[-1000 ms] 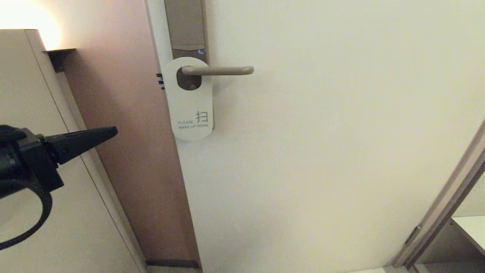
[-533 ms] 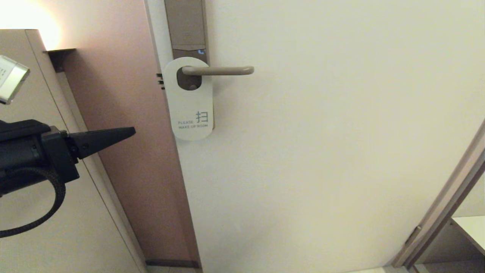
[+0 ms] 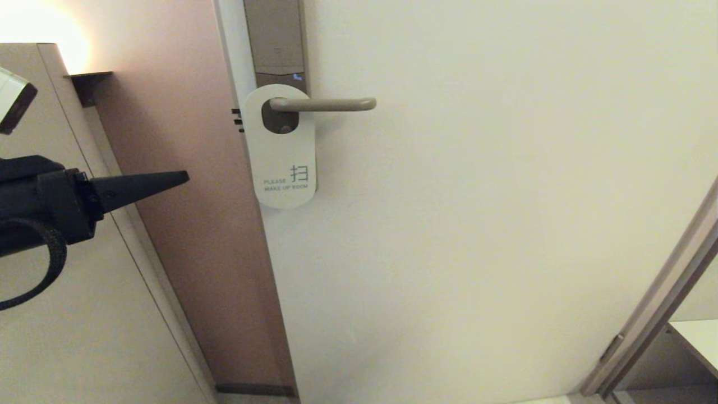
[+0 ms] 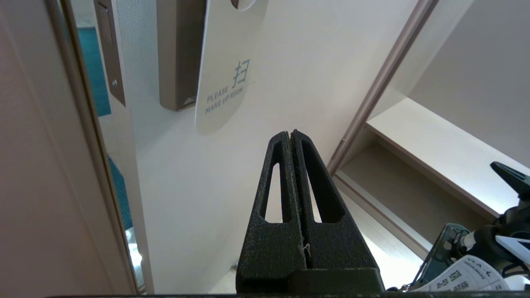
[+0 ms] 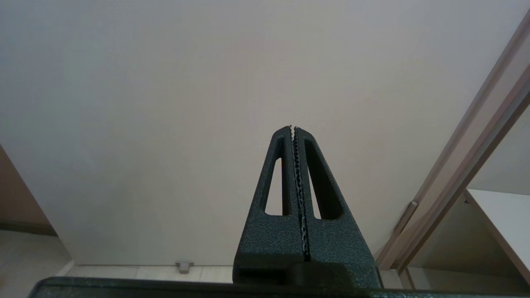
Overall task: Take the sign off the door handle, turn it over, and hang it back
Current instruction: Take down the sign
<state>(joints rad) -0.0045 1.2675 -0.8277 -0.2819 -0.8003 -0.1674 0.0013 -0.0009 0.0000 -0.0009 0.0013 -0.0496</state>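
1. Locate the sign [image 3: 282,154] on the door [image 3: 477,224]: it hangs from the door handle [image 3: 325,104], with the lever passing through its oval hole near the lock plate [image 3: 275,39].
2. Note that the white face is towards you, reading "PLEASE MAKE UP ROOM". The lower end of the sign hangs free against the door, close to the door's left edge.
3. Check the left gripper [image 3: 182,178]: it is in the air to the left of the door's edge, in front of the brown door frame [image 3: 185,252], level with the bottom of the sign and well apart from it. Its fingers [image 4: 285,174] are pressed together and hold nothing.
4. In the left wrist view, confirm that the tips point towards the door to the right of the sign's lower end.
5. Check the right gripper [image 5: 293,127]: it faces a bare part of the door, fingers pressed together, holding nothing.
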